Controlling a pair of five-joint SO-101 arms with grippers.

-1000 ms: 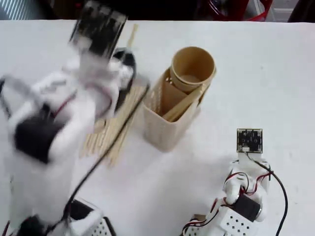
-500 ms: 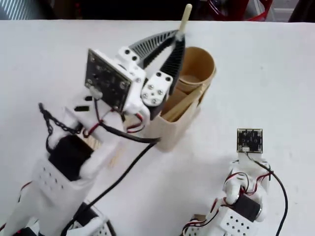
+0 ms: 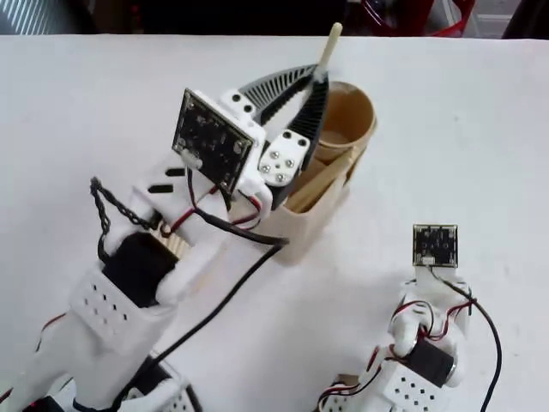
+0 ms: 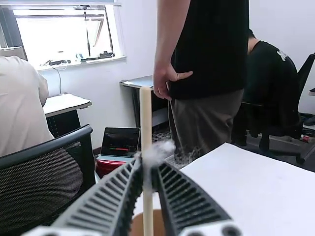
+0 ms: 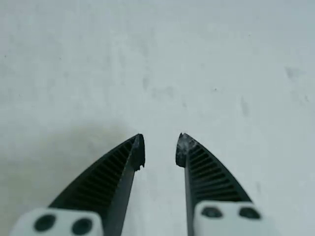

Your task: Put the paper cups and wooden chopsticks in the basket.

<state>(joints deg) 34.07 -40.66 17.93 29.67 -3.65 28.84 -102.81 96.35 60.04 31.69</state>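
Overhead, left gripper (image 3: 317, 79) clamps one pale wooden chopstick (image 3: 330, 41) upright above the beige rectangular basket (image 3: 300, 230); tan paper cup (image 3: 347, 107) inside it; right gripper (image 5: 160, 147), fingers narrowly parted, well apart from basket.

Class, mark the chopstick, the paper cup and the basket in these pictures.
chopstick (image 4: 145, 115): left wrist view, upper shaft.
paper cup (image 3: 353, 105): high view, inner wall below the rim.
basket (image 3: 317, 219): high view, outer side wall.
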